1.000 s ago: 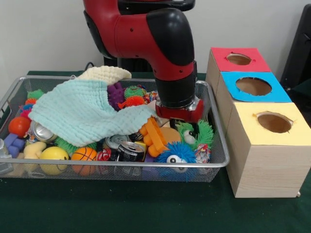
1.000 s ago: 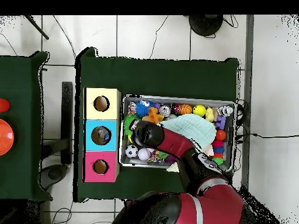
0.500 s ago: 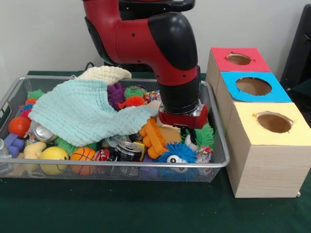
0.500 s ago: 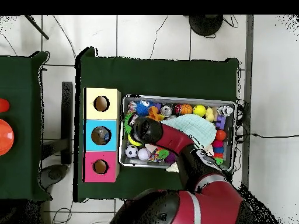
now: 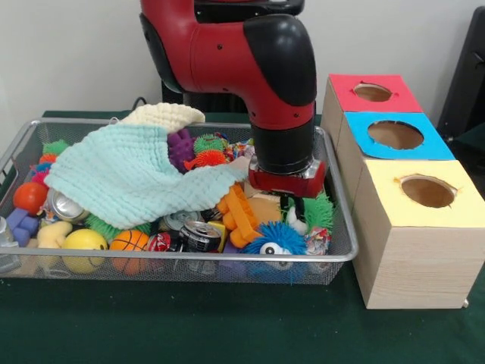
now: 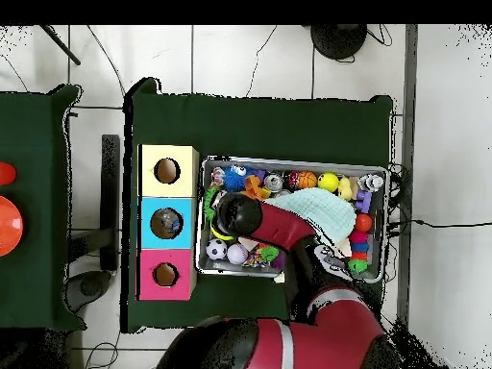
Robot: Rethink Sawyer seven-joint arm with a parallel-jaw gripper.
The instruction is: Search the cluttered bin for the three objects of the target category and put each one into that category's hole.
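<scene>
My gripper [image 5: 292, 206] is down inside the wire bin [image 5: 189, 256], at its right end. It is closing on a green spiky toy [image 5: 320, 209], with a blue fuzzy ball with eyes [image 5: 274, 239] in front and an orange block toy [image 5: 239, 212] to its left. The fingers show below the wrist housing. Beside the bin stand three boxes with round holes: red [image 5: 373, 92], blue [image 5: 395, 135] and yellow [image 5: 428, 191]. In the overhead view the arm's wrist [image 6: 237, 215] covers the gripper at the bin end nearest the blue box [image 6: 166, 223].
A pale green cloth [image 5: 129, 178] and a cream cloth [image 5: 163, 115] cover the bin's middle. Cans [image 5: 201, 235], a basketball [image 5: 130, 241], a yellow ball [image 5: 83, 241], a red ball [image 5: 30, 197] and a purple toy [image 5: 180, 145] crowd the rest. The boxes stand close beside the bin's right wall.
The arm has shifted a little to the right in the front view, while the gripper has stayed low and begun closing on the green spiky toy. The toys and cloth have not moved.
</scene>
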